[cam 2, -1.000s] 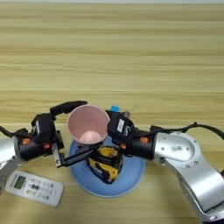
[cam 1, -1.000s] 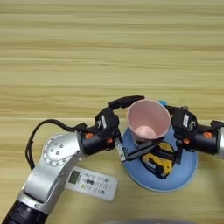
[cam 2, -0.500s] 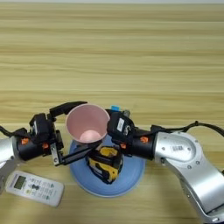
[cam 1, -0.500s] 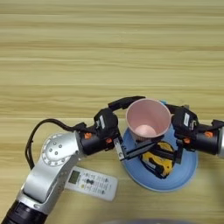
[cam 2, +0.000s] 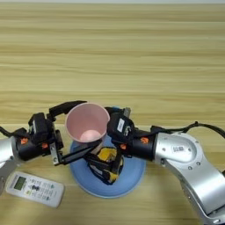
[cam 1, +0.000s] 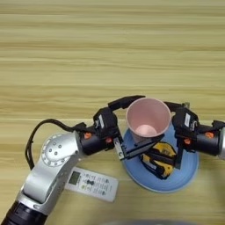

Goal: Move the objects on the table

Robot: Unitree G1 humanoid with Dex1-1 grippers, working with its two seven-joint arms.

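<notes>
The left gripper's point(cam 1: 134, 125) two black fingers point(cam 1: 126, 102) stand wide apart around the pink paper cup point(cam 1: 148, 120): the upper one curves over the cup's far rim on its left side, the lower one point(cam 1: 136, 150) runs beneath it like a thin bar, low against the cup's wall. From here I cannot tell whether either finger actually presses the cup. The right gripper point(cam 1: 177, 132) is at the cup's other side, its black body right beside the rim; one finger reaches along the far edge, another point(cam 1: 178, 156) points down over the plate. Those fingers are wide apart, not clamped on anything.

The cup is upright with its open mouth facing up, a smooth, round, matte pink cone with a paler bottom inside. It is in the air above the far left edge of the large round light-blue plate point(cam 1: 184, 178), between the two grippers.

On the plate, just below the cup's base, lies the yellow-black tape measure point(cam 1: 161, 161), a chunky, rounded body with its black strap tucked beside it.

Off the plate to the left, on the light wooden surface point(cam 1: 110, 52) with its plank-like grain, lies the white rectangular remote control point(cam 1: 90, 183), flat, slightly angled, with a small greenish screen and rows of dark buttons. It rests just below the left arm's silver forearm point(cam 1: 52, 160).
</notes>
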